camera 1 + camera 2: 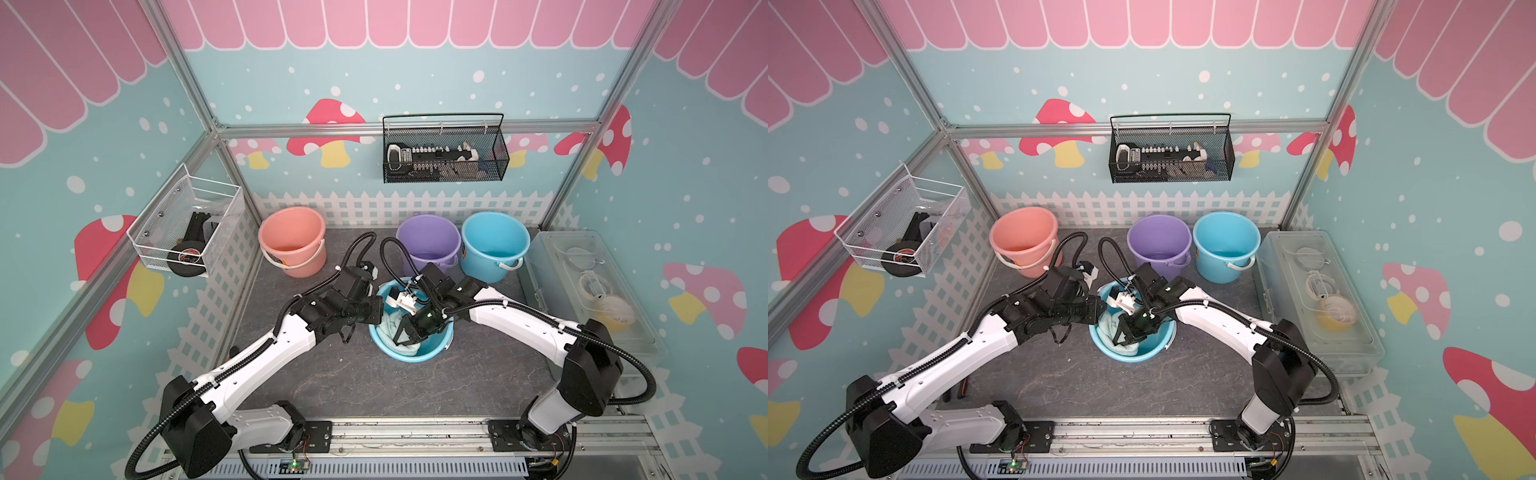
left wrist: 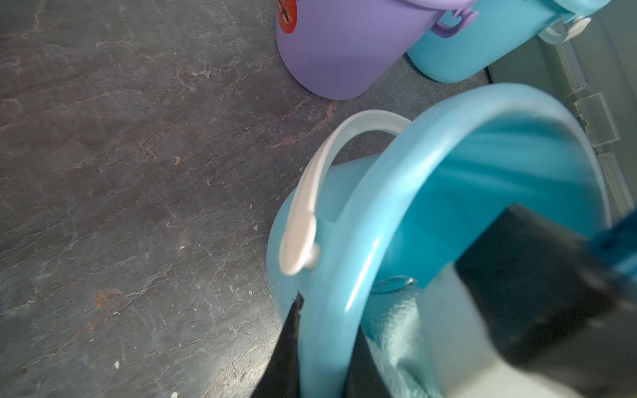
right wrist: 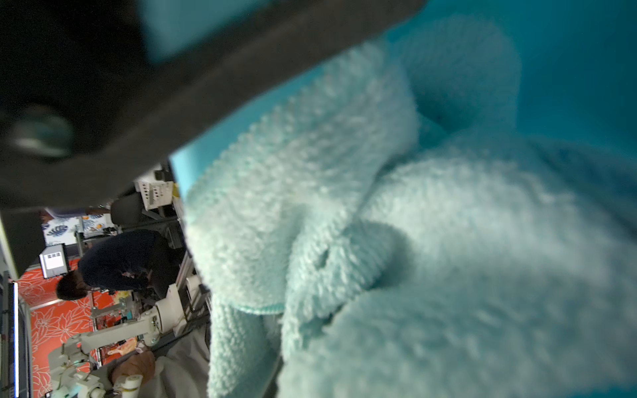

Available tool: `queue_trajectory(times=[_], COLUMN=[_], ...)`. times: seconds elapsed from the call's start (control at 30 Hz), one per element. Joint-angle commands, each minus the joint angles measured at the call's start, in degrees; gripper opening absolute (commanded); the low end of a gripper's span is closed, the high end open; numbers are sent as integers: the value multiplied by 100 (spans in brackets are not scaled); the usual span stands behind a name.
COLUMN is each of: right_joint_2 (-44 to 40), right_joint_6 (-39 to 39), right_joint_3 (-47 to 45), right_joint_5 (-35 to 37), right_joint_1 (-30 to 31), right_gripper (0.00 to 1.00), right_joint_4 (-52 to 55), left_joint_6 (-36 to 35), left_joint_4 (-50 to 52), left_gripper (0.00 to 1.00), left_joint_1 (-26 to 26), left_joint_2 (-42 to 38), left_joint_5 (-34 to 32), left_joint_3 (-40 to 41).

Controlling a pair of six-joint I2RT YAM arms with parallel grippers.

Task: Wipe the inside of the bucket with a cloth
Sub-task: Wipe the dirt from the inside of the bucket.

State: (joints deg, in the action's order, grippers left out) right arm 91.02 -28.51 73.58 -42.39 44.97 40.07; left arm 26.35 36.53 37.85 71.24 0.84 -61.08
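A small light-blue bucket (image 1: 415,356) (image 1: 1144,355) stands mid-table, tilted. My left gripper (image 1: 376,309) (image 2: 325,361) is shut on its rim (image 2: 431,117), one dark finger (image 2: 291,348) outside the wall and one inside. The pale mint-green cloth (image 1: 390,328) (image 1: 1111,328) (image 2: 403,337) lies bunched inside the bucket against its left wall. My right gripper (image 1: 405,337) (image 1: 1125,332) reaches down into the bucket and is shut on the cloth (image 3: 379,224), which fills the right wrist view and hides the fingertips. The bucket's white handle (image 2: 310,193) hangs down outside.
A pink bucket (image 1: 291,241), a purple bucket (image 1: 428,243) and a blue bucket (image 1: 494,245) stand along the back fence. A clear plastic box (image 1: 590,286) sits at the right edge. Wire baskets (image 1: 444,149) (image 1: 187,224) hang on the back and left walls.
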Motion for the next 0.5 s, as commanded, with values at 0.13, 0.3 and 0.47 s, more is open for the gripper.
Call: queue_trajectory(times=[0.13, 0.3, 0.47], right_joint_2=[-16, 324, 661], right_joint_6=[-1069, -1514, -1753], right_joint_3=[-550, -674, -677], right_joint_5=[1, 752, 1337], right_joint_1=[-50, -50, -32], right_gripper=[0, 0, 0], right_joint_4=[-1432, -1929, -2301], left_joint_6=[114, 235, 331], left_joint_4=[-531, -643, -754], left_gripper=[0, 0, 0], left_joint_1=[-22, -21, -18], left_joint_2=[-198, -225, -234], left_joint_5=[6, 100, 170], left_joint_3=[4, 92, 166])
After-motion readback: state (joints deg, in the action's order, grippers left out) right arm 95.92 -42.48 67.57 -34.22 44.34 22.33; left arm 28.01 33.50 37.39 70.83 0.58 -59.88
